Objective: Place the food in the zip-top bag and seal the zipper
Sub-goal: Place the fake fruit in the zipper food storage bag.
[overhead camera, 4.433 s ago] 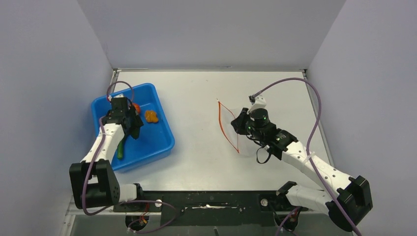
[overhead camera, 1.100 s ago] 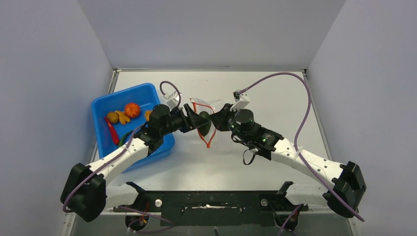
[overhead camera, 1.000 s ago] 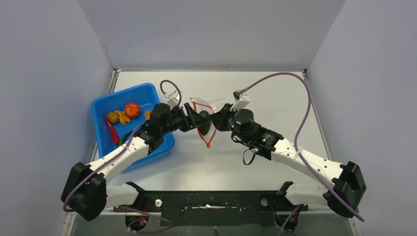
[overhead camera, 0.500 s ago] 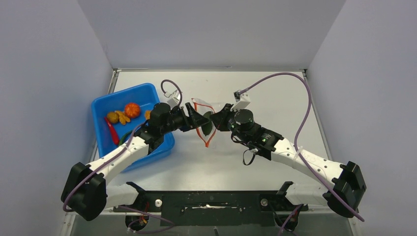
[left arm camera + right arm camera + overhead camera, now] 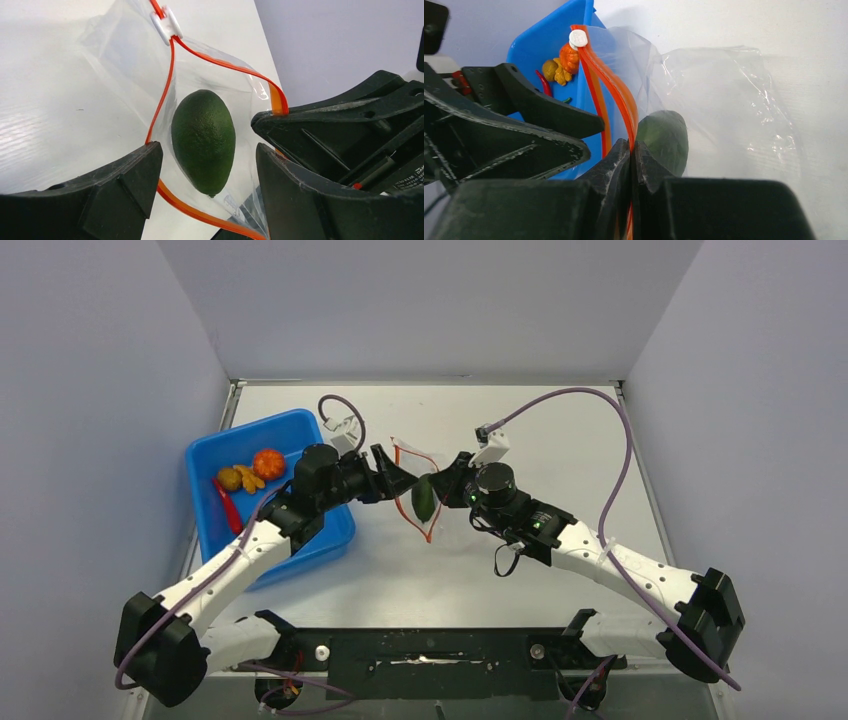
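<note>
The clear zip-top bag is held up with its mouth toward the left. My right gripper is shut on its red-orange zipper at the mouth edge, also seen from the left wrist. The dark green oval piece lies inside the bag. My left gripper is open and empty just outside the bag mouth, one finger each side of the green piece. The orange fruit, yellow-brown lumps and red chili lie in the tray.
The blue tray stands at the left, under my left forearm. A white slider sits at the far end of the zipper. Grey walls close the table on three sides.
My left gripper has let go of the green piece, which now sits in the bag. The left arm has drawn back slightly to the left. The right gripper keeps its hold.
</note>
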